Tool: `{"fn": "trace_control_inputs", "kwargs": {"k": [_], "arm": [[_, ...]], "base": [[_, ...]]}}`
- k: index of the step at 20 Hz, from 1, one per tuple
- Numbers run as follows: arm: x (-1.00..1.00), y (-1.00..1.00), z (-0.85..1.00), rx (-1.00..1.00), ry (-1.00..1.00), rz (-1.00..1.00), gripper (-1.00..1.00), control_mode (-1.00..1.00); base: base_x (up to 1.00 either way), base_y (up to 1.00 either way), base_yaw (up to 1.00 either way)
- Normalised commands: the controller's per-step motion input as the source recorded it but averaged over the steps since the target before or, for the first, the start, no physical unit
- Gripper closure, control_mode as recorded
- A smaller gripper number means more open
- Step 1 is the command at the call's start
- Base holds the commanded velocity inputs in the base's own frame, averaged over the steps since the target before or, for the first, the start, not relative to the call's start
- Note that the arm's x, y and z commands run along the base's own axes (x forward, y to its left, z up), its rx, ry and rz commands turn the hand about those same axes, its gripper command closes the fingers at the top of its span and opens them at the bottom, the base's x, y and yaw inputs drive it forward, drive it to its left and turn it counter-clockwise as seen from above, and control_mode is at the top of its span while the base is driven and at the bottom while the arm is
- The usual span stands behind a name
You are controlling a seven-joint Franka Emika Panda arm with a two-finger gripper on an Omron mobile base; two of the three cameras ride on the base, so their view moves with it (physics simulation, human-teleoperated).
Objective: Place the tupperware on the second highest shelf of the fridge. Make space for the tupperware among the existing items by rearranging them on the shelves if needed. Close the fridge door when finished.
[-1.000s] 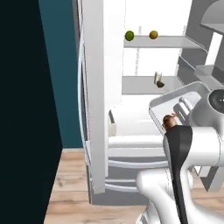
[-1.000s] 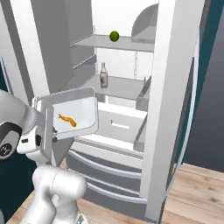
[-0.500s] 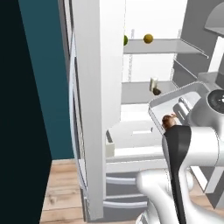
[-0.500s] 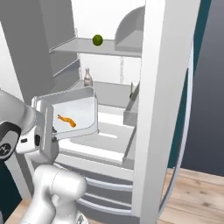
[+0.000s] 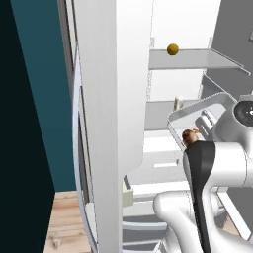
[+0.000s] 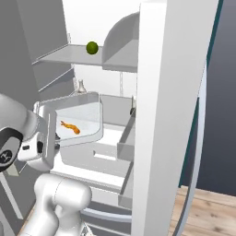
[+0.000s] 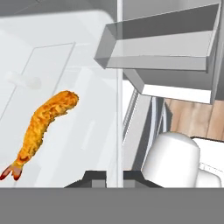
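While the fridge (image 6: 170, 115) stands open | tub (image 6: 78, 120) is clamped edge-on by gripper (image 7: 114, 175) | wooden floor (image 6: 207, 212) is seen below

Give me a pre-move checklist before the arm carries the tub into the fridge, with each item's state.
1. Grip: gripper shut on the shallow clear-white rectangular tupperware tub, clamping its wall: ok.
2. Contents: orange fried shrimp lies inside the tub: ok.
3. Access: tall grey fridge has both doors open: ok.
4. Upper pale grey slab shelf bears a small orange ball; right base view shows a green ball: noted, ok.
5. Free room on the target shelf: cannot tell.
6. Small beige carton stands upright behind the tub: ok.
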Motion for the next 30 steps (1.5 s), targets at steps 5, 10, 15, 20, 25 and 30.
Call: {"fn": "trace_control_inputs", "kwargs": {"k": [5,10,15,20,25,30], "arm": [[0.0,0.0,0.0,0.0,0.0,0.0,1.0,1.0],[0.59,-0.16,-0.43,0.02,0.0,0.0,1.0,-1.0],[0.47,-0.17,-0.5,0.03,0.02,0.01,1.0,-1.0],[0.57,0.0,-0.39,0.0,0.18,0.07,1.0,-1.0],[0.71,0.0,-0.15,0.0,0.18,0.01,1.0,-1.0],[0.68,0.0,-0.07,0.0,0.12,0.0,1.0,-1.0]], "base": [[0.66,-0.1,0.0],[0.0,0.0,0.0],[0.0,0.0,0.0],[0.0,0.0,0.0],[0.0,0.0,0.0],[0.0,0.0,0.0]]}}
